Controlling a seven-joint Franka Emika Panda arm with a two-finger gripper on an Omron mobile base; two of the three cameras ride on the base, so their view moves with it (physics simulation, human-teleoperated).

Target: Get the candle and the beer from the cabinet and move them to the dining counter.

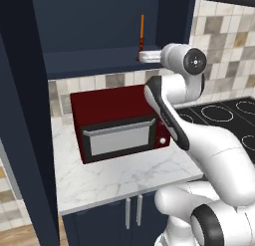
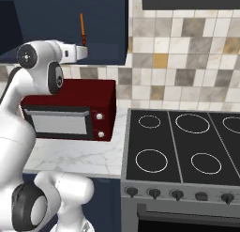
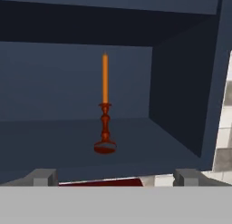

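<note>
Beyond spread fingers (image 3: 45,177), seemingly centred: candle (image 3: 105,105).

Orange candle (image 3: 105,82) w/ red-brown holder; navy cabinet (image 3: 181,91); dark red microwave (image 1: 117,123); grey-veined white worktop (image 1: 124,178).

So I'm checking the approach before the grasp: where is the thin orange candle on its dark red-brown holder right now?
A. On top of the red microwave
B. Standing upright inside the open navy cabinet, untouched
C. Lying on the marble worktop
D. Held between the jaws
B: the thin orange candle on its dark red-brown holder stands upright on the navy cabinet shelf, ahead of the open gripper, untouched.
</note>
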